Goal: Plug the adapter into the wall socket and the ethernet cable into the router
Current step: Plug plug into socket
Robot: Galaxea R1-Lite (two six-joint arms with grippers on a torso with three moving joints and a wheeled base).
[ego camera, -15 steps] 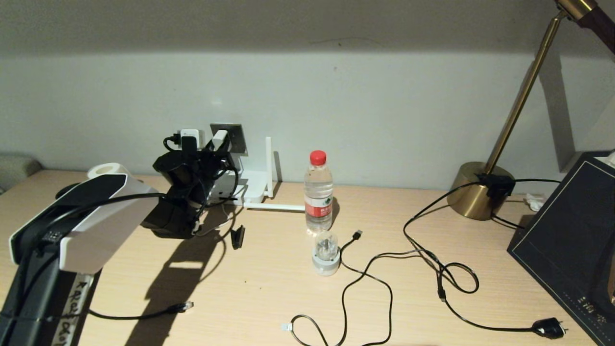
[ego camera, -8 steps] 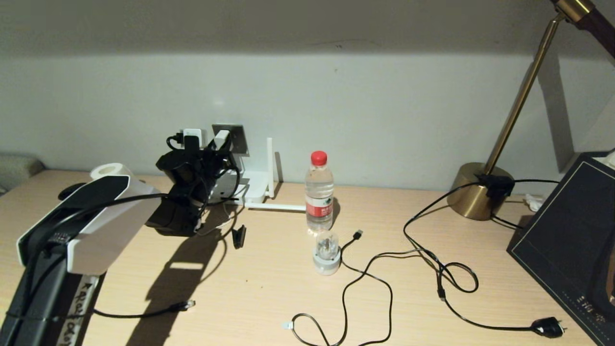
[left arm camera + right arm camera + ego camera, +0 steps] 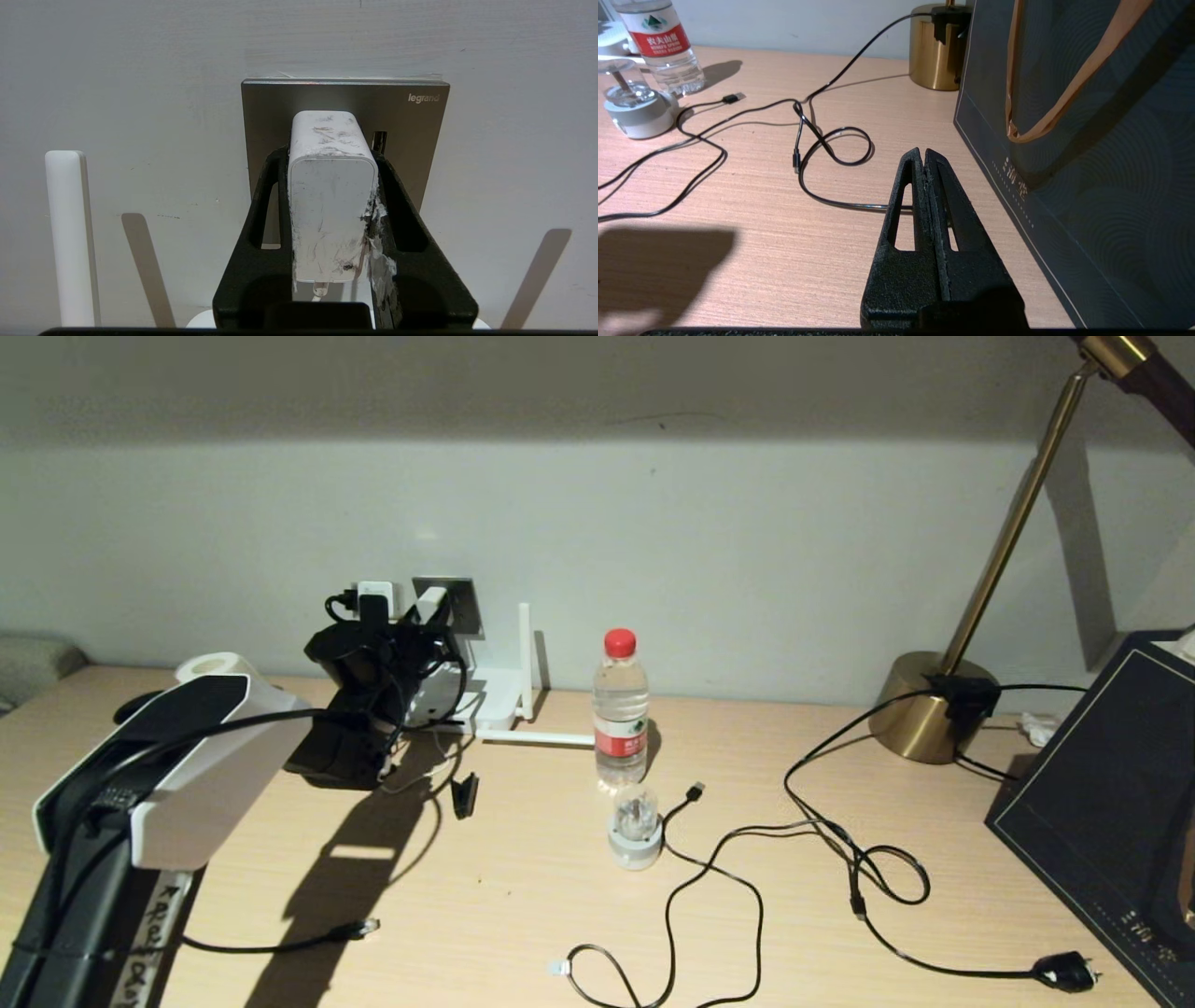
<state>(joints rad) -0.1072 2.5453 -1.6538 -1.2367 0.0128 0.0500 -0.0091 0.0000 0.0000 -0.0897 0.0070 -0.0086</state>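
The left pincer [image 3: 332, 196] clamps the scuffed white boxy adapter [image 3: 329, 196] against the brushed-grey square wall socket [image 3: 411, 135].

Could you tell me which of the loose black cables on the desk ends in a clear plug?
The long black ethernet cable by the left arm; the thin black USB-tipped cable and mains-plug cable end in dark plugs.

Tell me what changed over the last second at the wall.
The left end effector, shut on the adapter, edged slightly nearer the wall socket. Grip unchanged. Ethernet cable, router, bottle and right end effector stayed put.
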